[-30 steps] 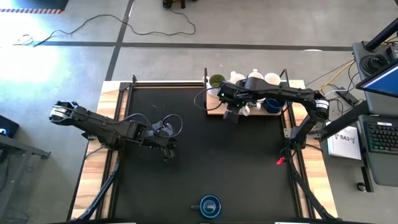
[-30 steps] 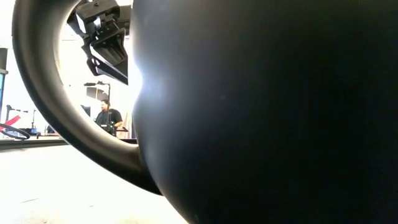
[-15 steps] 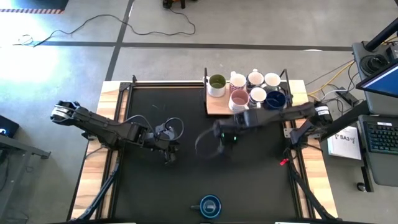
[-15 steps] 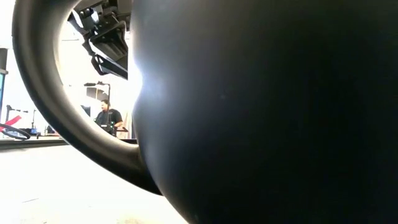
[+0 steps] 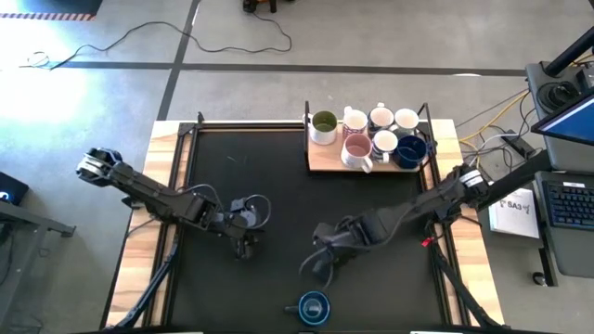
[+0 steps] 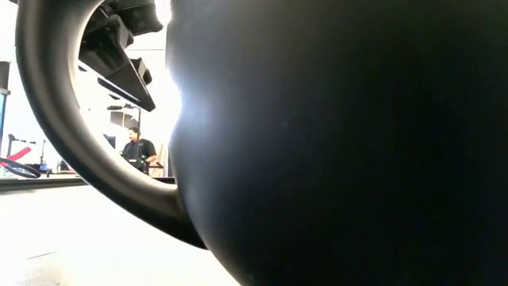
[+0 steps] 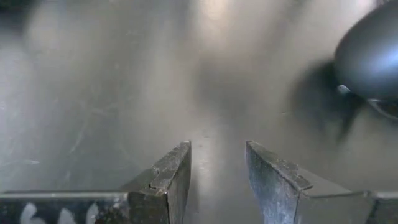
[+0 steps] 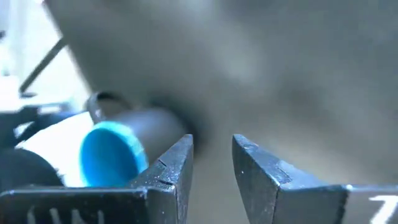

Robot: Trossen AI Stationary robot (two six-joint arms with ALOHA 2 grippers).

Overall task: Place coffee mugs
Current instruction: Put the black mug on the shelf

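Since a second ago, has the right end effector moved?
Yes. The right end effector has left the wooden tray of mugs at the far edge and now sits mid-table, close to the lone blue mug at the near edge.

The left pincer (image 5: 243, 247) hovers empty with fingers parted at centre-left, while the right pincer (image 5: 324, 263), fingers apart and empty, reaches toward lower centre.

We note a grey concrete floor (image 5: 111, 83) beyond the table, crossed by a dark seam (image 5: 278, 67) and a loose black cable (image 5: 213, 37). A desk with a keyboard (image 5: 568, 204) and a monitor (image 5: 571, 121) stands past the right claw's arm. In the low view, a seated person (image 6: 139, 149) shows in bright backlight, far behind the table.
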